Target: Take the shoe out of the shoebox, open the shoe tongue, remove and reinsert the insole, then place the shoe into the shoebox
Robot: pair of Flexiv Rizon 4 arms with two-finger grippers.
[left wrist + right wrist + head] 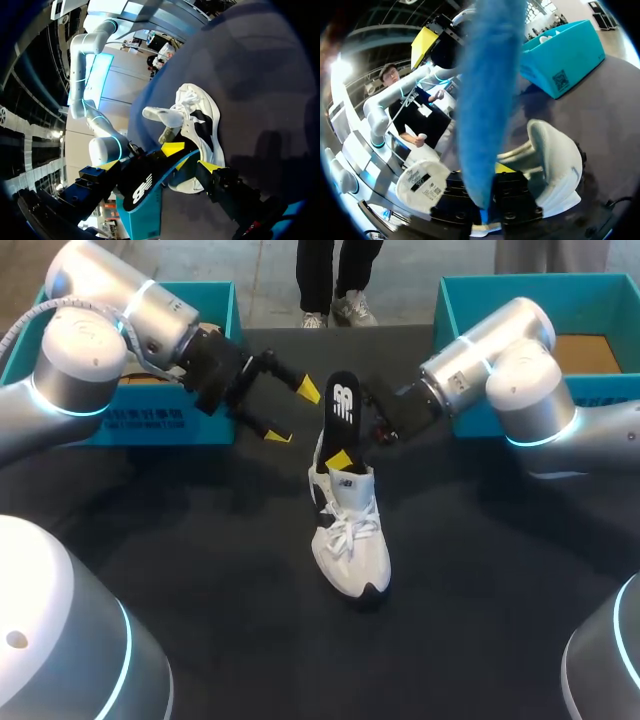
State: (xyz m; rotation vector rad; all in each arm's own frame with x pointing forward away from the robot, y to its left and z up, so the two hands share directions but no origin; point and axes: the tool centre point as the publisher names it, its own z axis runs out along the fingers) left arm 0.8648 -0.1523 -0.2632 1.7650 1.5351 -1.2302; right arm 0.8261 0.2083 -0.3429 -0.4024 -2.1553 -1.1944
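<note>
We see soft, even light from above on the dark matte tabletop (200, 570); faint shadows lie near the white laced sneaker (350, 540).

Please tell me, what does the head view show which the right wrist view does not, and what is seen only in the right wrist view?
Only the head view: the black top face of the insole, the laces and the right-hand teal box. Only the right wrist view: the insole's blue underside. Both: the white shoe on the table, the insole held in the right gripper, the left gripper beside it, and the left-hand teal box.
</note>
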